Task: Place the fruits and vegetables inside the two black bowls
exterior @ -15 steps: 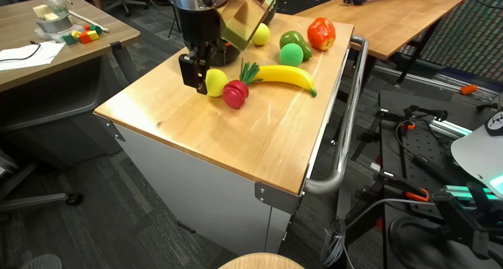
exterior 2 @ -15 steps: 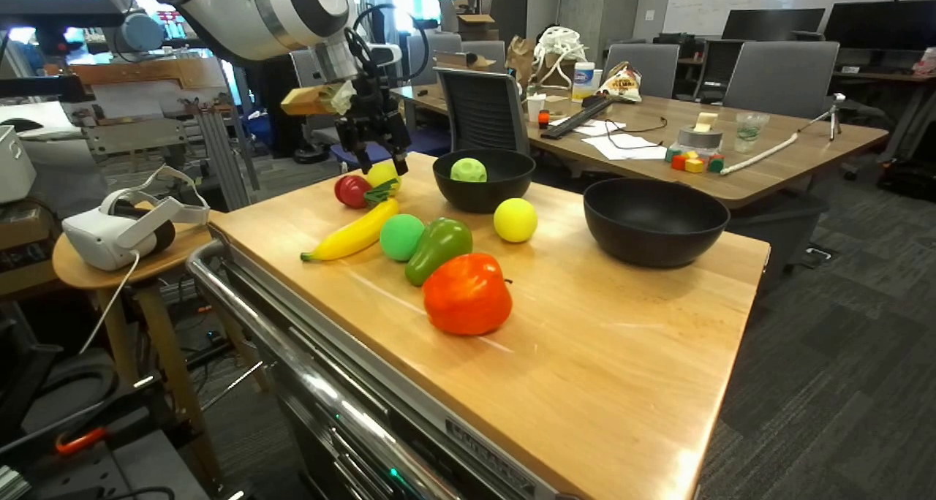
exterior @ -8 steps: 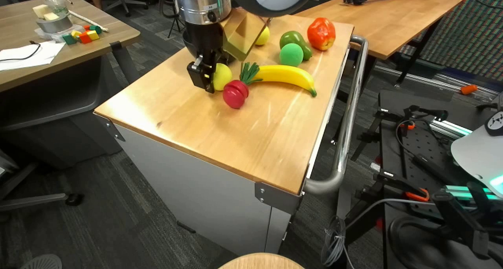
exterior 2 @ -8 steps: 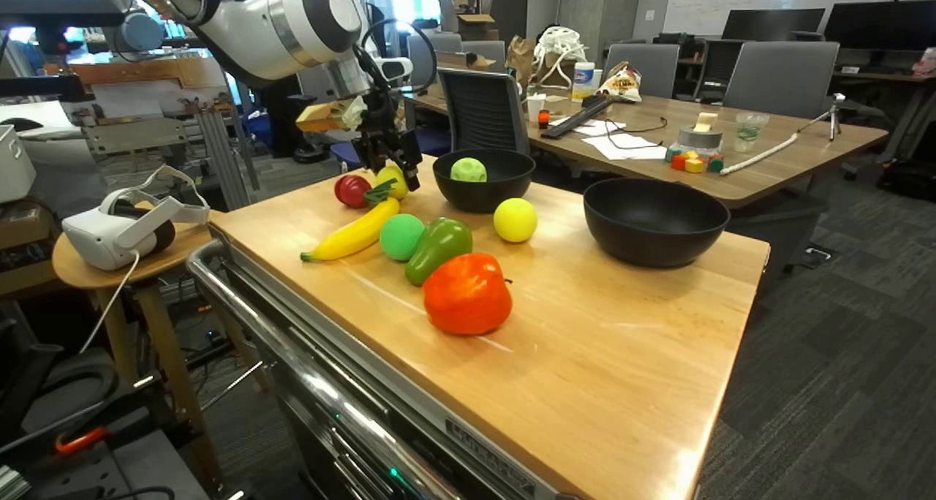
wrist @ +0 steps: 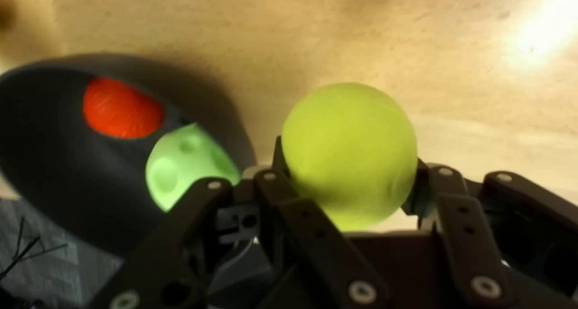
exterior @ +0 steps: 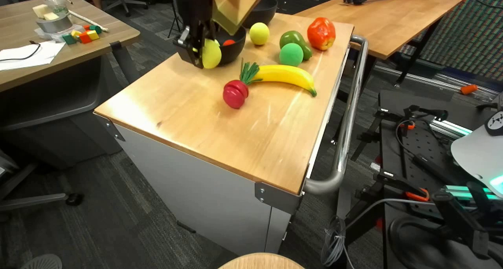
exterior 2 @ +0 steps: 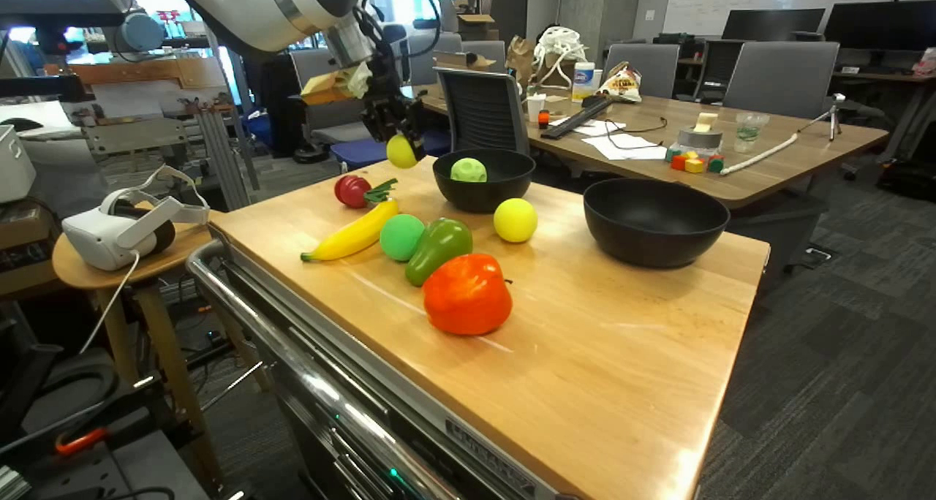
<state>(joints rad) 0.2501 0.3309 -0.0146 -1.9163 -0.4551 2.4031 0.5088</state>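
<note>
- Grip: the pincer (wrist: pixel 348 173) is clenched on a yellow ball (wrist: pixel 350 142), which looks held clear of the wooden tabletop (exterior: pixel 196 131).
- Just beside the pincer, on its left in the wrist view: the near bowl (wrist: pixel 45 178), black, with a red piece (wrist: pixel 122 110) and a pale green piece (wrist: pixel 183 160) inside. It seems the likely target.
- Bump risk: crossing to that bowl too low could drive the ball into its rim and shove or tip it.
- Slip risk: a smooth, round thing pinched at two sides may squeeze out if jolted.
- Bounce risk: let go onto the pale green piece, or from too high, the ball could hop out and roll away.
- Farther from the pincer, past the near bowl: a second yellow ball (exterior 2: pixel 515 221) and the far bowl (exterior 2: pixel 654 240), also black. A low swing that way could set that ball rolling.
- On the tabletop away from the pincer: radish (exterior: pixel 237 92), banana (exterior: pixel 289 76), green ball (exterior: pixel 291 54), avocado (exterior 2: pixel 442 248) and bell pepper (exterior 2: pixel 468 295), likewise exposed.
</note>
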